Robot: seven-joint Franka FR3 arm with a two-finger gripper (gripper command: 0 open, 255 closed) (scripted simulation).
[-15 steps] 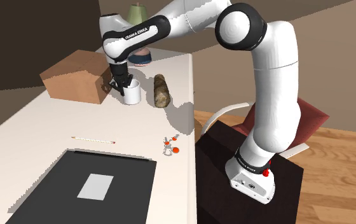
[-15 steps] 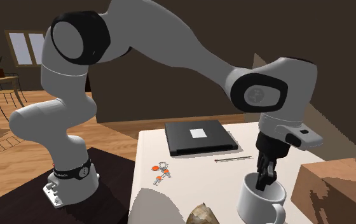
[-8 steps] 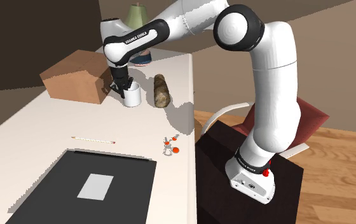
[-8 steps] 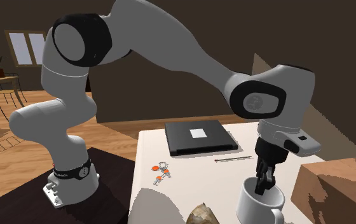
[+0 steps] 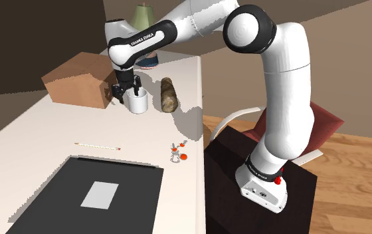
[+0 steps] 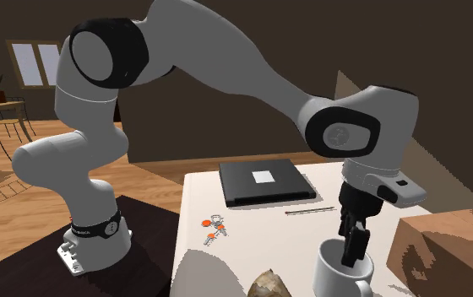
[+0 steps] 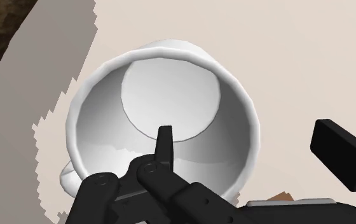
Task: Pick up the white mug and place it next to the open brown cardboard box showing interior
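Note:
The white mug (image 5: 137,102) stands upright on the pale table (image 5: 58,126), close beside the brown cardboard box (image 5: 78,80). My black gripper (image 5: 126,91) hangs right over the mug and is open. In the wrist view one finger (image 7: 164,144) dips inside the mug (image 7: 170,95) and the other finger (image 7: 339,153) stands outside its wall, neither clasping it. The second exterior view shows the gripper (image 6: 352,241) at the rim of the mug (image 6: 338,272), with the box (image 6: 446,253) just to that view's right.
A brown lumpy object (image 5: 168,94) lies on the mug's other side. Nearer the stand lie a pencil (image 5: 97,145), a small bunch of keys (image 5: 178,152) and a black laptop (image 5: 92,196). The table's edge (image 5: 202,100) runs beside the lump.
The gripper lowered the mug a little beside the box, then its fingers parted and let go of the mug's wall. The arm has hardly moved since.

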